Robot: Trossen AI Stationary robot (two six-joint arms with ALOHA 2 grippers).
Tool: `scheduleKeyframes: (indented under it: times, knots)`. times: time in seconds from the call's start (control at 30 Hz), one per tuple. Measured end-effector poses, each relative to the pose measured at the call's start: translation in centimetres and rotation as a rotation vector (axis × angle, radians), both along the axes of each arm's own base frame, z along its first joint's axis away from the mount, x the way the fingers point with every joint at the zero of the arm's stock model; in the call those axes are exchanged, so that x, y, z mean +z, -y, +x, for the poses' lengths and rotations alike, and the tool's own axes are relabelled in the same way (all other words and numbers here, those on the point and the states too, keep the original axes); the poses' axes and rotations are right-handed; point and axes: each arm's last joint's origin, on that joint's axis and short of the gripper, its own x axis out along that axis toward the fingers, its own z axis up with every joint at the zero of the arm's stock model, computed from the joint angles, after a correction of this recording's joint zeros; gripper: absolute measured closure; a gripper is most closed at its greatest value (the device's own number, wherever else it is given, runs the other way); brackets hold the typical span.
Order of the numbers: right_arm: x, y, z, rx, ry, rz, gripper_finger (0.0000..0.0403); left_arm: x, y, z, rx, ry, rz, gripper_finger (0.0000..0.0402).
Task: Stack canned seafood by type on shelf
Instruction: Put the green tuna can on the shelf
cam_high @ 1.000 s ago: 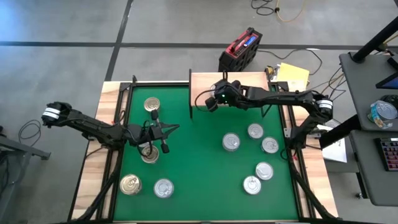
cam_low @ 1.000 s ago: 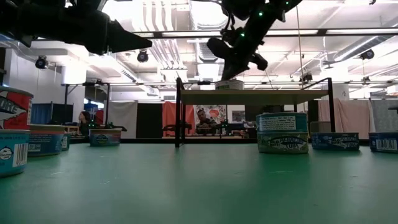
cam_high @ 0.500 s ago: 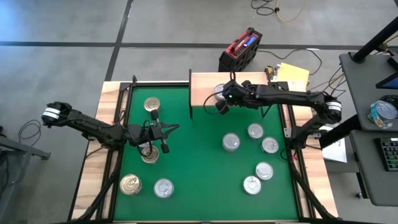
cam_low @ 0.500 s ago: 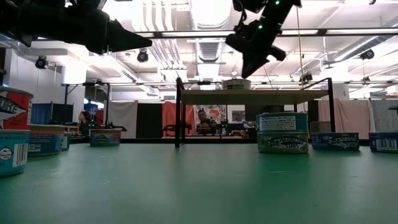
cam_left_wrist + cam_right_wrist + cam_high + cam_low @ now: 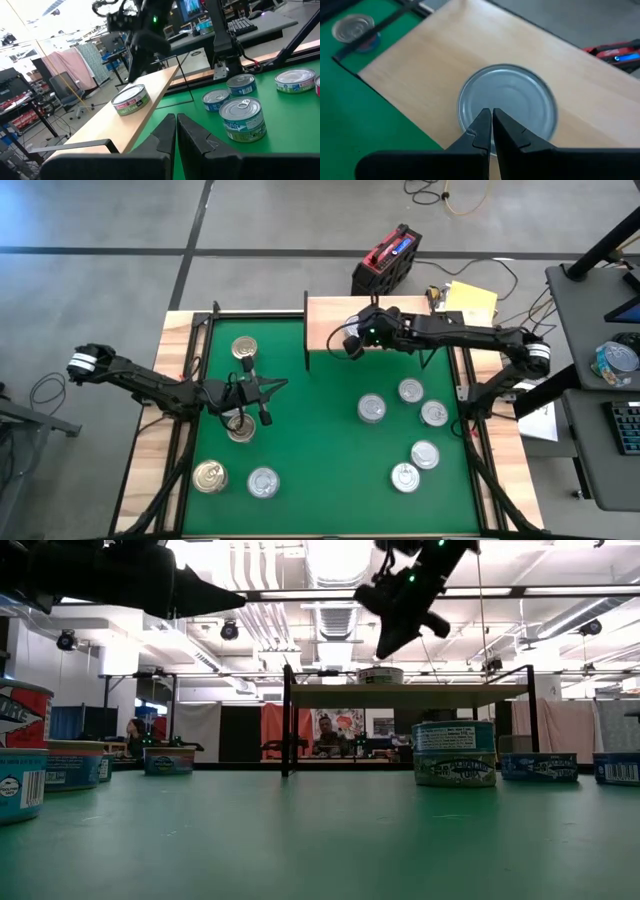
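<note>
Right gripper (image 5: 349,346), jaws closed and empty, has shifted back left over the single can (image 5: 506,109) on the shelf (image 5: 325,317), upper centre; stacking barely begun.

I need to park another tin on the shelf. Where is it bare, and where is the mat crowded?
The shelf holds one can near its left end, with the shut right gripper above it; the board's right side is bare. The mat's centre is open. Crowded: the five-can cluster at right and the cans around the left gripper.
</note>
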Motion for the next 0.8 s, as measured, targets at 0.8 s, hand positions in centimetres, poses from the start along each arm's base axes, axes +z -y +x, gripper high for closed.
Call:
scheduleKeyframes:
  times: [0.8]
  knots:
    - [-0.7,0.0,-2.4,-0.053,-0.198,0.081,0.0394,0.0,0.0,0.0,0.0,0.001,0.0,0.0402]
